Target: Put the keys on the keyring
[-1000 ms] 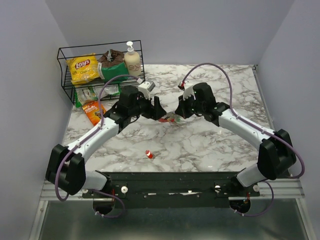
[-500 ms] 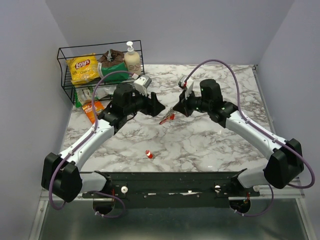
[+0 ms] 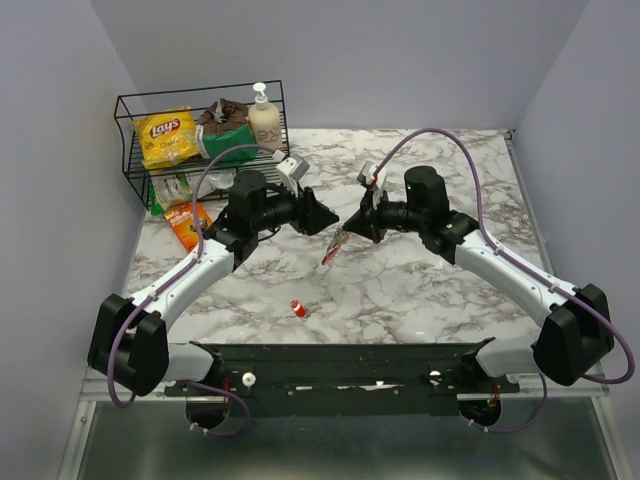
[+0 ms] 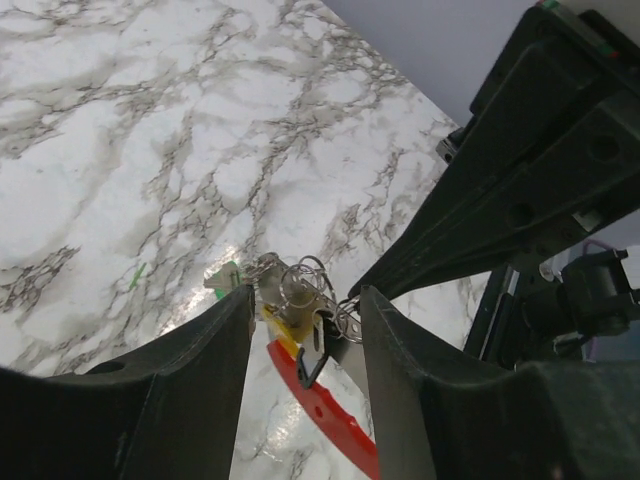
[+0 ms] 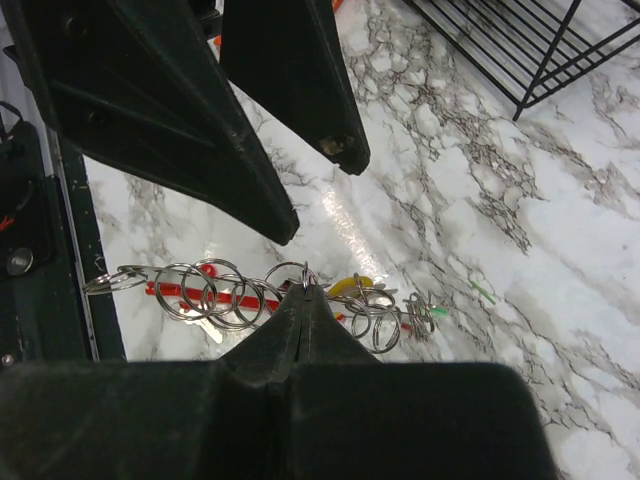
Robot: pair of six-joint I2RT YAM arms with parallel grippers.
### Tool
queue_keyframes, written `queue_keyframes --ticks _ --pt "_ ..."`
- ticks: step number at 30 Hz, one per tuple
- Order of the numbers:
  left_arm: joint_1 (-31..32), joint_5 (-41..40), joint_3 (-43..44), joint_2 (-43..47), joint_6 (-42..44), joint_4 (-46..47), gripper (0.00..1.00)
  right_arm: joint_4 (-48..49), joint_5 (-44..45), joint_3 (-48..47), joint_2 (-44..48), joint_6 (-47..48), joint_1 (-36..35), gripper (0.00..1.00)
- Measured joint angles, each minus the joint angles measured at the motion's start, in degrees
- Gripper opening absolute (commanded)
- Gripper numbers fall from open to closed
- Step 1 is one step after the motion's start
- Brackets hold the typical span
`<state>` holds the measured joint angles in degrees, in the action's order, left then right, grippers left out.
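Observation:
My right gripper (image 3: 348, 224) is shut on a silvery ring of the keyring (image 3: 332, 250) and holds it above the table; the red loop hangs down to the left. In the right wrist view the shut gripper (image 5: 305, 290) pinches one ring of a chain of rings, with the red loop (image 5: 200, 300), a yellow-headed key (image 5: 355, 287) and a green-headed key (image 5: 437, 312) behind. My left gripper (image 3: 322, 214) is open beside it. In the left wrist view the open left gripper (image 4: 305, 300) has the rings, the yellow key (image 4: 280, 325) and the red loop (image 4: 320, 410) beyond its fingertips. A red-headed key (image 3: 298, 308) lies alone on the marble.
A black wire basket (image 3: 128, 108) stands at the back left with a Lays bag (image 3: 165, 136), a soap bottle (image 3: 264, 120) and other packets. An orange packet (image 3: 185, 222) lies beside it, under the left arm. The basket's corner shows in the right wrist view (image 5: 520, 40).
The keyring has come up off the table in my right gripper. My left gripper came off it, drew back, and has now moved close again, open just short of the hanging keys.

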<state>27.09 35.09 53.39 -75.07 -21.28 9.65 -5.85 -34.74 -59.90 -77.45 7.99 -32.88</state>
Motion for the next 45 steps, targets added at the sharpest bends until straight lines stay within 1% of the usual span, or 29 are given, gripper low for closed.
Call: queue_keyframes --ticks 4,8,15,20,25,28,32,40,43,45 --pt "0.0 1.9 -2.8 0.0 -0.2 3.0 0.57 1.1 -0.1 1.7 0.0 -0.2 0.0 0.01" --pt "0.0 1.7 -4.2 0.0 0.4 3.0 0.58 3.2 1.5 5.7 0.0 -0.5 0.0 0.01" --pt "0.0 0.6 -7.9 -0.5 1.0 3.0 0.58 2.8 5.0 13.9 0.0 -1.6 0.0 0.01" --pt "1.6 0.4 -8.6 -3.6 1.4 3.1 0.62 3.0 5.2 16.5 0.0 -3.2 0.0 0.01" --pt "3.6 0.8 -8.9 -6.9 1.7 4.0 0.62 3.6 3.8 17.9 -0.7 -6.1 0.0 0.01" --pt "4.2 2.2 -8.9 -8.4 1.8 5.1 0.6 4.3 3.2 19.5 -1.0 -8.1 0.0 0.01" --pt "4.2 5.3 -9.3 -10.6 1.2 9.0 0.44 5.4 2.0 20.3 -1.5 -9.9 0.0 0.01" --pt "4.3 11.7 -11.9 -14.6 -2.0 18.2 0.44 9.7 0.5 22.4 -1.2 -12.0 0.0 0.01" --pt "4.5 13.5 -12.7 -14.7 -2.6 20.5 0.4 11.0 0.0 23.0 -0.9 -12.5 0.0 0.01" --pt "4.7 14.5 -13.2 -14.7 -2.8 21.6 0.4 11.8 -0.4 23.1 -0.8 -12.5 0.0 0.01"
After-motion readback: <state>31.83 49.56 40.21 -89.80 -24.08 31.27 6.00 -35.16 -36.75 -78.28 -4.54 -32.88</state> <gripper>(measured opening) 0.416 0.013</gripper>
